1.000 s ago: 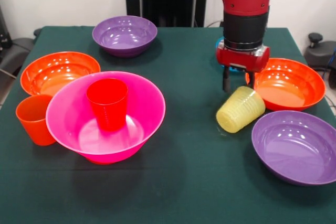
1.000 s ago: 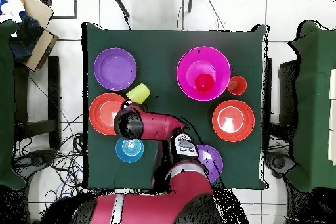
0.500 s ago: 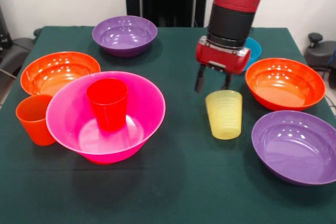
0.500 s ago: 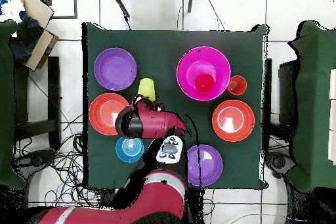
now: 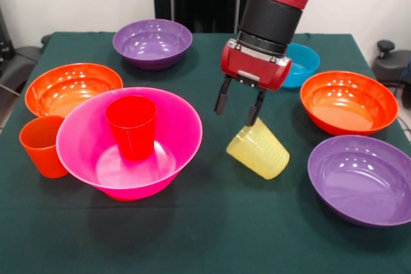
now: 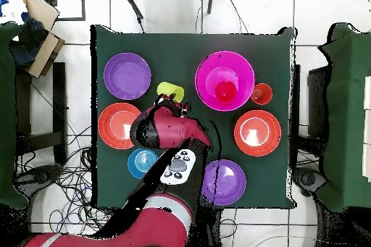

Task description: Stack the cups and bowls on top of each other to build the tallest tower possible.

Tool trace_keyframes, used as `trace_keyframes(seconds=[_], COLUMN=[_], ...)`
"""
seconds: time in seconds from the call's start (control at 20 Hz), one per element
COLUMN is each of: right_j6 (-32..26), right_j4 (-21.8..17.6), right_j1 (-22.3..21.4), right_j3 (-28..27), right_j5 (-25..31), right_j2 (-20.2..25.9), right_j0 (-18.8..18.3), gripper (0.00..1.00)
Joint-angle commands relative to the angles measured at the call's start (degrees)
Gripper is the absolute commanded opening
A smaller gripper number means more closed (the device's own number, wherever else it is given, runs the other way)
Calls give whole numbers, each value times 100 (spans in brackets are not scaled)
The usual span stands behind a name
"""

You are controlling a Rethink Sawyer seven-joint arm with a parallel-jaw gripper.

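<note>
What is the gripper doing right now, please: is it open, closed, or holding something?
Gripper: open, holding nothing; its fingers hang just above the tilted yellow cup.

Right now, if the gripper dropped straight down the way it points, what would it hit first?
Probably the tilted yellow cup: the open gripper hangs just above its rim, one finger almost touching, though depth is uncertain.

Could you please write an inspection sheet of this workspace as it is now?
Surface: green table.
Job's things: red cup upright in pink bowl; orange cup beside it; yellow cup tilted; two purple, two orange, one blue bowl lying apart.
Clutter: nothing seen.
Grippers: gripper open, one finger at the yellow cup's rim.
Cables: wires on floor.
Surroundings: cardboard box.
</note>
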Motion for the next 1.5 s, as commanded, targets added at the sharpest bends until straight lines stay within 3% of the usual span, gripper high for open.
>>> trace_keyframes(seconds=[0.05, 0.35, 1.05, 1.2, 1.35, 1.5], right_j6=[323, 154, -448, -520, -386, -391], right_j4=[-130, -170, -375, -226, -89, -177], right_j1=[89, 93, -134, -222, -342, -417], right_j3=[-525, -778, -578, -445, -388, -341], right_j5=[-94, 165, 1158, 1844, 2701, 3096], right_j2=[478, 1222, 2759, 2957, 2697, 2556], right_j0=[-145, -438, -1276, -1401, -1277, -1268], gripper=[100, 100, 100, 100, 100, 100])
